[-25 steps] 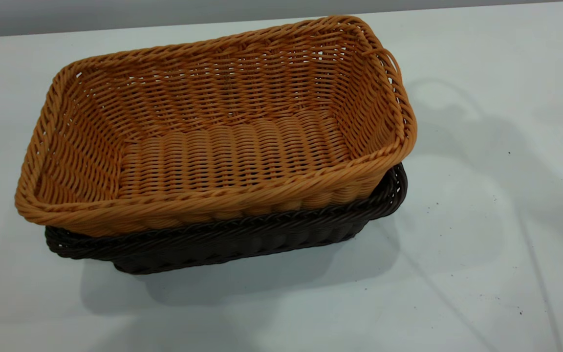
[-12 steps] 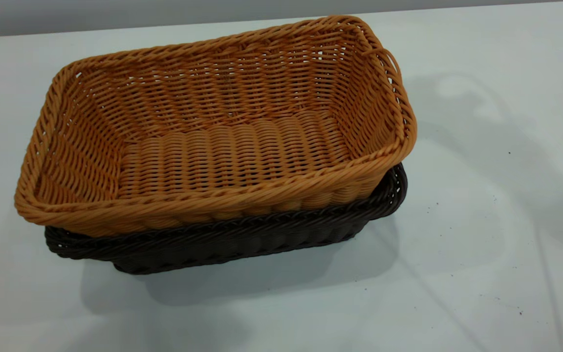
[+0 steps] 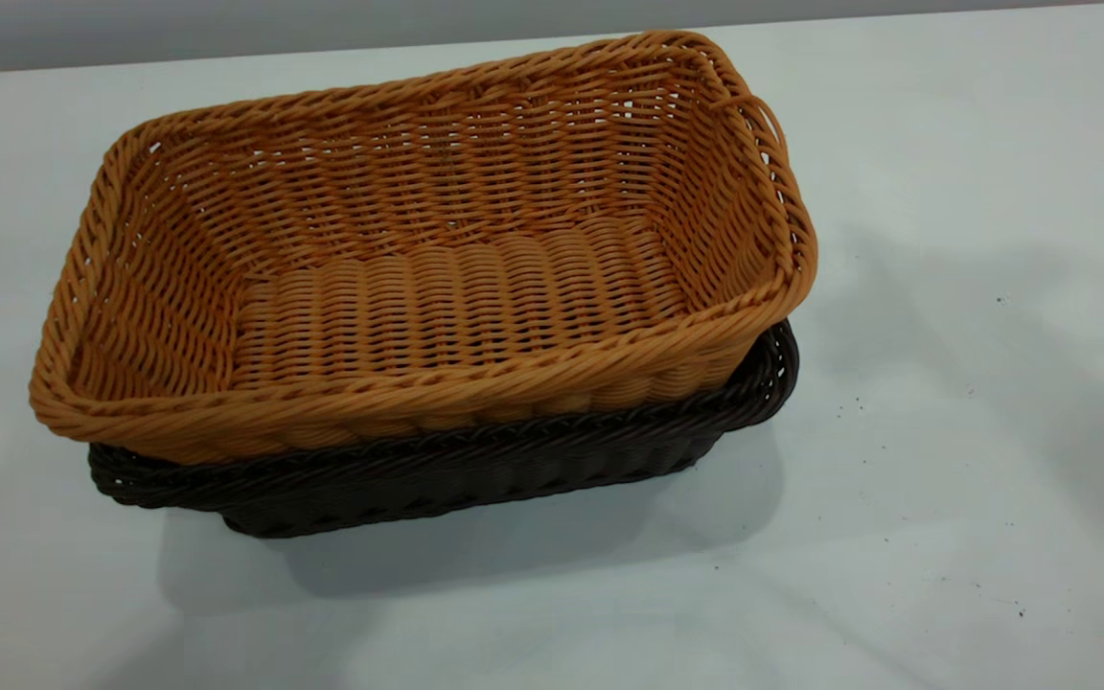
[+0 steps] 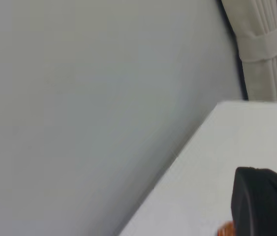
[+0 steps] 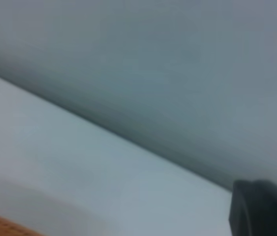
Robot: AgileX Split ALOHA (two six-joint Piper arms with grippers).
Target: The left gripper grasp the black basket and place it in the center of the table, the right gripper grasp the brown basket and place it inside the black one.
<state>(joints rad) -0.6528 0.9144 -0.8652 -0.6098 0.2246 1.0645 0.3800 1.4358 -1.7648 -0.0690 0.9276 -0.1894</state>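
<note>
Near table (image 3: 945, 498) center: brown basket (image 3: 437, 287) nested inside black basket (image 3: 475, 470), long axis running roughly 8 to 2 o'clock, dark braided rim showing only along the 6 o'clock side and 3 o'clock corner. Likely light, stiff yet springy wicker (open weave, grippy rather than slick), best pinched over a short-end rim. Neither left gripper (image 4: 263, 201) nor right gripper (image 5: 263, 209) near either basket; open or closed, cannot tell.

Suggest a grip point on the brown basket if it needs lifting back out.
Probably the short-end braided rim of the brown basket, from the right and above. It sits nested in the black basket, so the walls are mostly buried; that rim stands proud and unobstructed.
</note>
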